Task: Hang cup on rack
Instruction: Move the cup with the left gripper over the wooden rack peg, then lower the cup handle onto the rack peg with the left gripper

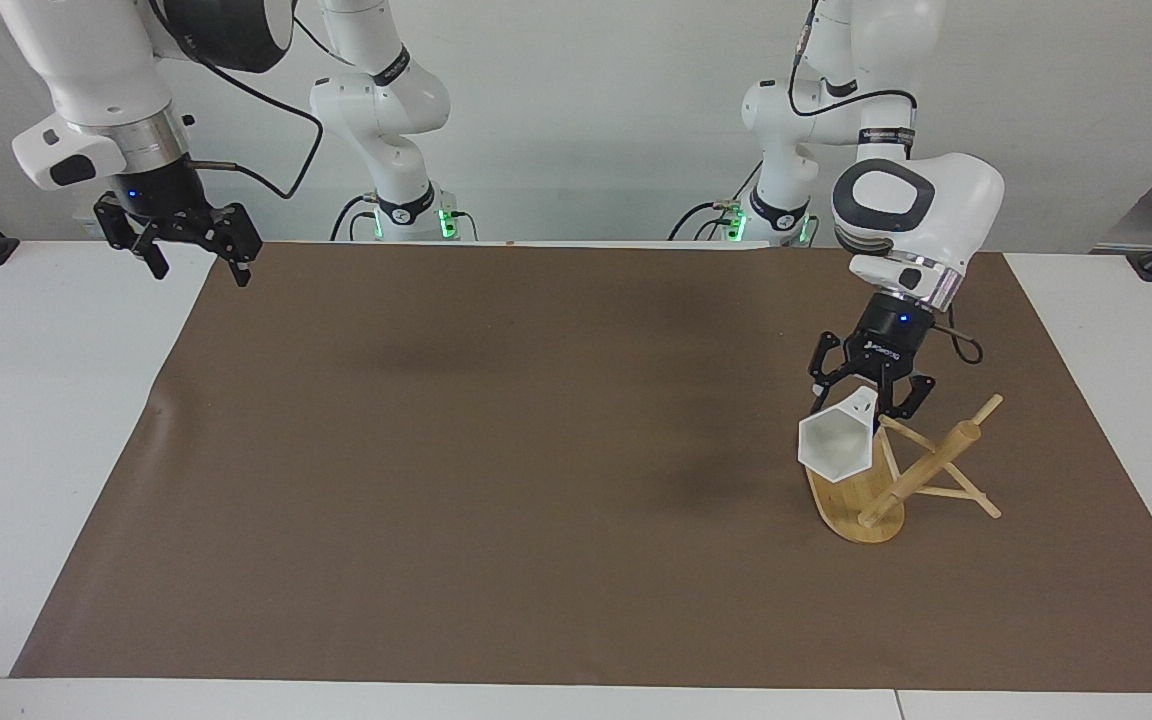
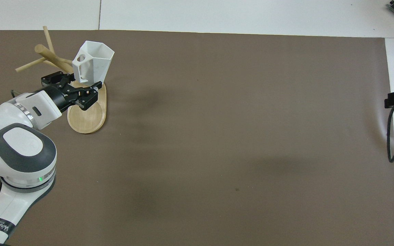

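holding the cup [image 1: 839, 447] by its body near the base, our left claw [image 1: 871, 396] is pinched tight on it over the rack [image 1: 861, 490], at the left arm's end of the table [image 1: 56, 420]. we judge the cup light, rigid and smooth-faced, so it may slip or swing in the pinch; the body is the sound place to hold, leaving the handle's round hole free for a peg. farther out, the rack's post leans with thin pegs. our right claw [image 1: 198, 265] waits spread wide over the table's other end.
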